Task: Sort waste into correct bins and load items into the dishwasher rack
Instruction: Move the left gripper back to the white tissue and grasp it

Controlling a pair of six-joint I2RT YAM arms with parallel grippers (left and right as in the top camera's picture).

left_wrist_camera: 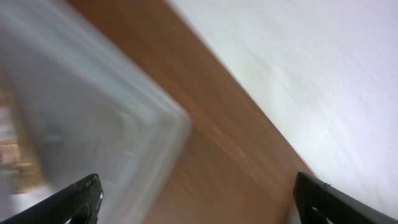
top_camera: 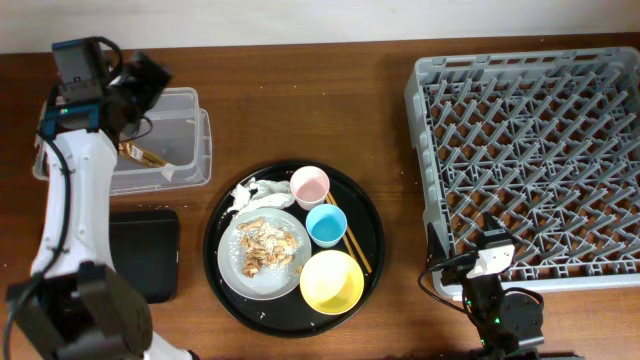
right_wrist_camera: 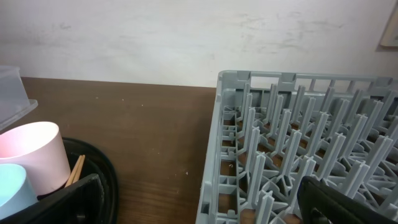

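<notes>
My left gripper [top_camera: 150, 76] hovers open and empty over the far end of the clear tub [top_camera: 185, 140]; a gold-brown wrapper [top_camera: 140, 154] lies inside. In the blurred left wrist view the fingers [left_wrist_camera: 81, 200] stand wide apart by the tub's corner [left_wrist_camera: 93, 124]. The shallow black tray [top_camera: 146, 252] sits nearer. The plate [top_camera: 262, 268] carries food scraps [top_camera: 266, 245], with tissue [top_camera: 256, 192], pink cup [top_camera: 310, 184], blue cup [top_camera: 326, 224] and yellow bowl [top_camera: 331, 281] beside it. My right gripper [right_wrist_camera: 199, 208] is open and empty beside the rack [right_wrist_camera: 298, 137], with the pink cup [right_wrist_camera: 34, 155] to its left.
Cups, bowl and plate all stand on a large round black tray [top_camera: 372, 235], with wooden chopsticks [top_camera: 352, 245] lying between the cups and its right rim. The dishwasher rack [top_camera: 530, 150] fills the right side. The right arm [top_camera: 495, 295] sits at the front edge.
</notes>
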